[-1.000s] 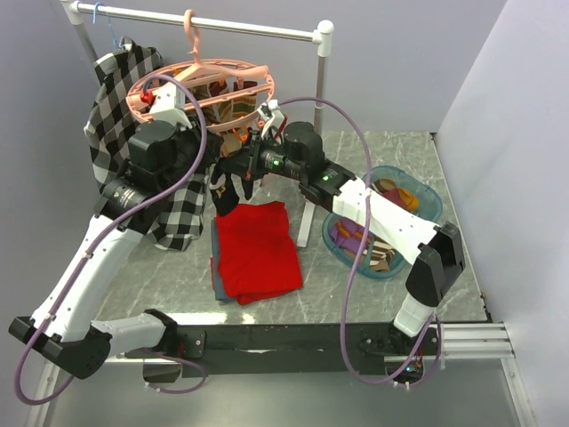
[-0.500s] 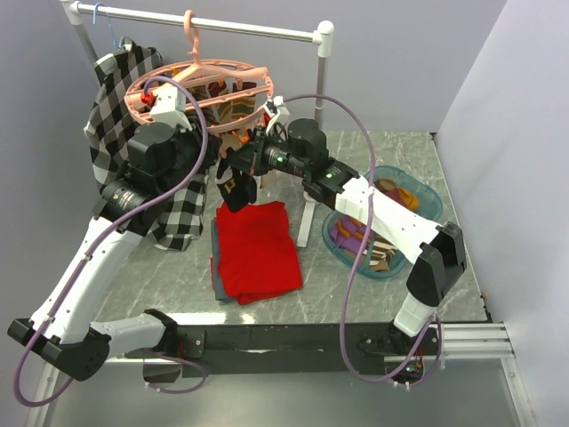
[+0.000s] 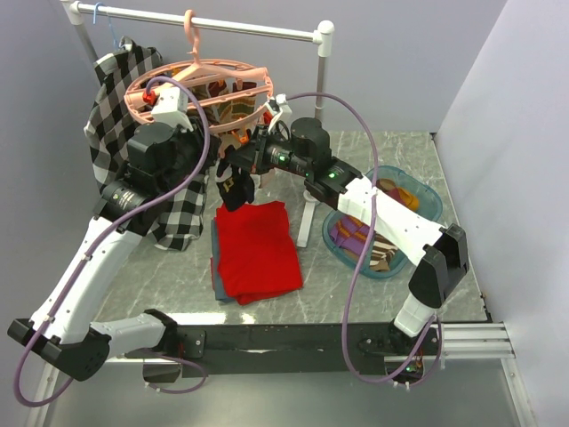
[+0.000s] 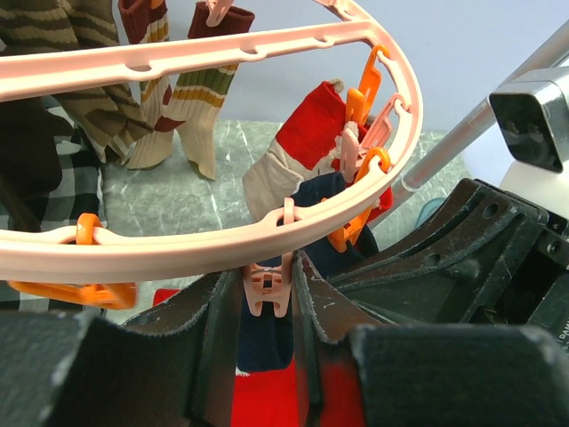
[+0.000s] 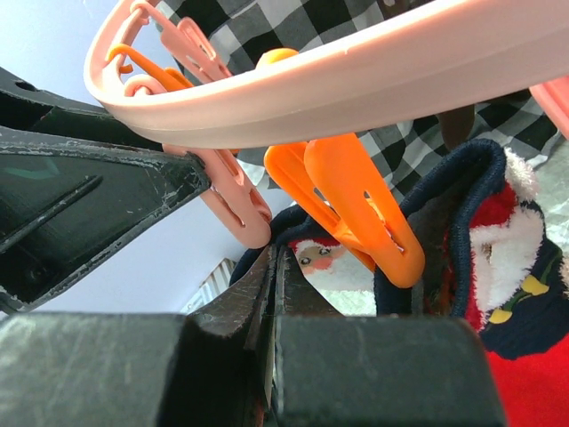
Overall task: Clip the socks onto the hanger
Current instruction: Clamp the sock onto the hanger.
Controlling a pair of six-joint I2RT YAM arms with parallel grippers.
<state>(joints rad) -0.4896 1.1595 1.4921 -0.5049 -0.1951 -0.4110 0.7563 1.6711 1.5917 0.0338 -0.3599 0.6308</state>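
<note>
Hanger [image 3: 200,84], hung at 11 o'clock, swings freely, so a push could pull the clip [image 4: 267,298] out of the left gripper [image 4: 267,280], whose jaws pinch it. Right gripper [image 5: 272,267] is clamped on a navy sock [image 5: 480,169] just below; its cuff could miss the clip. One bin [image 3: 433,200] at 3 o'clock holds more socks [image 3: 356,236]

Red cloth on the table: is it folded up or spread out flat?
Folded. The red cloth lies as a compact rectangle on the table, with stacked layer edges showing along its left side.
</note>
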